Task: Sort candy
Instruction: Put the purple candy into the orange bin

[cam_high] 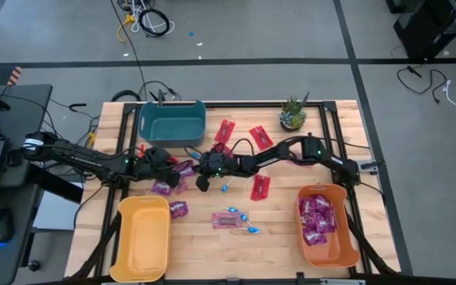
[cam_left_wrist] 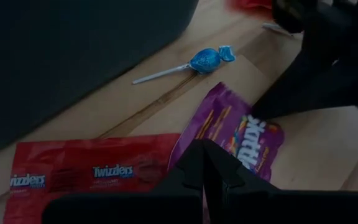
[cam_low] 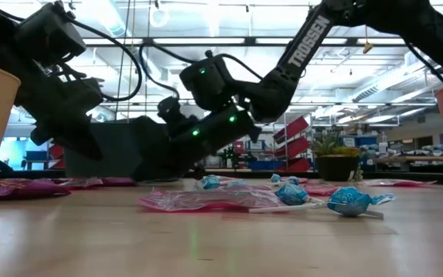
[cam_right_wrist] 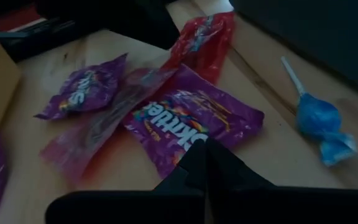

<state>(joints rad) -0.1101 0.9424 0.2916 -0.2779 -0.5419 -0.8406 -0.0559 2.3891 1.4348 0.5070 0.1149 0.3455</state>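
While both arms are reaching low over the middle of the bench (cam_high: pixel 204 249), the nearest candy is lying at the front: a flat clear-red packet (cam_low: pixel 198 201) with blue lollipops (cam_low: pixel 350 201) resting on and beside it, seen from above as a small cluster (cam_high: pixel 229 218) between the yellow bin (cam_high: pixel 142 237) and the orange bin (cam_high: pixel 327 226). One purple packet (cam_high: pixel 178 209) is lying just beside the yellow bin's rim, and the orange bin is already holding a heap of purple packets (cam_high: pixel 317 218).

Farther in, the right end effector (cam_high: pixel 202 183) is pressing down with its fingers together, their tips sitting on the near edge of a purple Skittles packet (cam_right_wrist: pixel 194 124); nothing is visibly clamped between them. A red packet (cam_right_wrist: pixel 197 37) is lying partly under that purple one, another purple packet (cam_right_wrist: pixel 86 87) is lying near it, and a blue lollipop (cam_right_wrist: pixel 319 121) is resting apart from them on the wood.

Beside it, the left end effector (cam_high: pixel 158 158) is hovering with its fingers closed together and holding nothing, directly over the meeting edges of a red Twizzlers packet (cam_left_wrist: pixel 92 168) and a purple packet (cam_left_wrist: pixel 232 127). The same lollipop (cam_left_wrist: pixel 204 60) is lying just beyond, near the dark wall of the teal bin (cam_high: pixel 172 119).

Farthest back, two red packets (cam_high: pixel 242 134) are lying near the teal bin, one more red packet (cam_high: pixel 260 187) is sitting just in front of the right arm, and a small potted plant (cam_high: pixel 293 115) is standing at the far edge.
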